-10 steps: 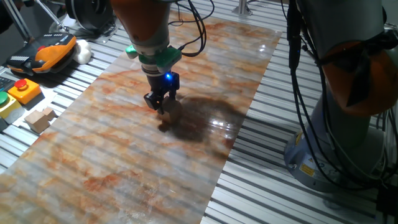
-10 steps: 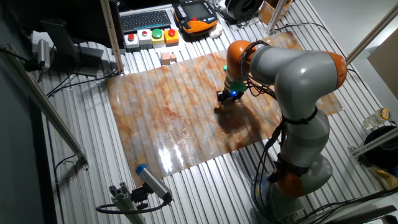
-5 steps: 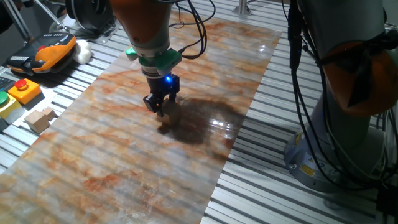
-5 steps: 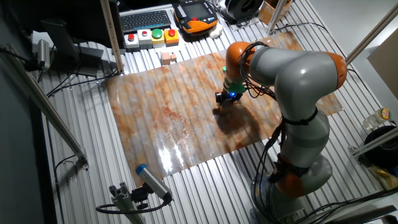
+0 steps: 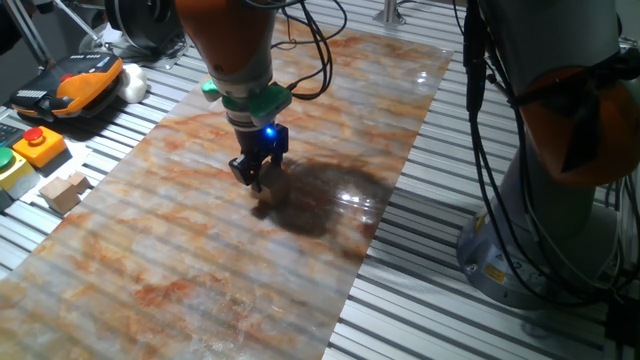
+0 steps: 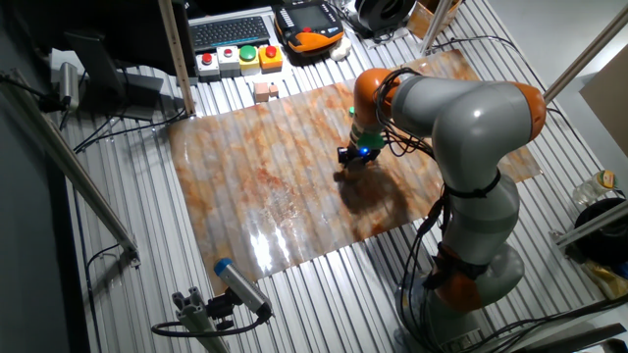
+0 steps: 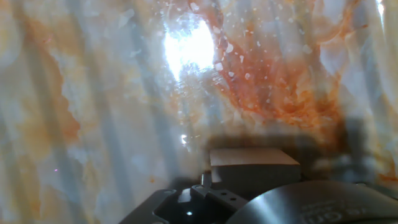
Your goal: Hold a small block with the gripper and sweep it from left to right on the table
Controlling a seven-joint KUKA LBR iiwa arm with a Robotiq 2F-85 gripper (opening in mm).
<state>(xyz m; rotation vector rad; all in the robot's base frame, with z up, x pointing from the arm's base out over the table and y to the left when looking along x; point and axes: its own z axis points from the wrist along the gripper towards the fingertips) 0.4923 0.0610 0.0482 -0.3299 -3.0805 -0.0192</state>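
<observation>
One small block [image 7: 254, 164], one hand [image 5: 254, 180], one table [image 5: 180, 250], one joined block pair [image 5: 62, 192].

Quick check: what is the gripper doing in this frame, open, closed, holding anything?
Gripper: jaws closed on the small block, held low against the table.

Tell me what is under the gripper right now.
Under the gripper sits the block, over the marbled table. In the hand view only two of the block's faces show; its other faces and any contact with the table are covered.
</observation>
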